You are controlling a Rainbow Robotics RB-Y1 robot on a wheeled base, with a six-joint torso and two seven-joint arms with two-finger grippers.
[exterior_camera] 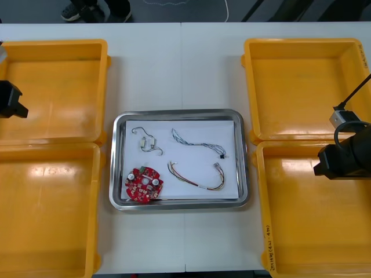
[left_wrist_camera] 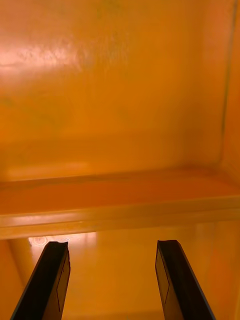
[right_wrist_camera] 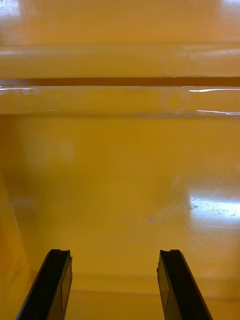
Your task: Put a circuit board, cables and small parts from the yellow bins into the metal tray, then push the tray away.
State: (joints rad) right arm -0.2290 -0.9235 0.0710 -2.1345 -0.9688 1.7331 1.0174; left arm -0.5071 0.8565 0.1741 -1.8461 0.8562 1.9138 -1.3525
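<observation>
Left pincer hangs wide open over the left yellow bins. On the counter between the bins, the metal tray holds a red circuit board and cables. Right pincer hangs wide open over the right yellow bins.

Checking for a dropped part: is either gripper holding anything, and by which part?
Nothing. The left gripper and right gripper are both open and empty above yellow bins.

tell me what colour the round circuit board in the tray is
Red. The circuit board shows best in the front view, lying in the metal tray.
</observation>
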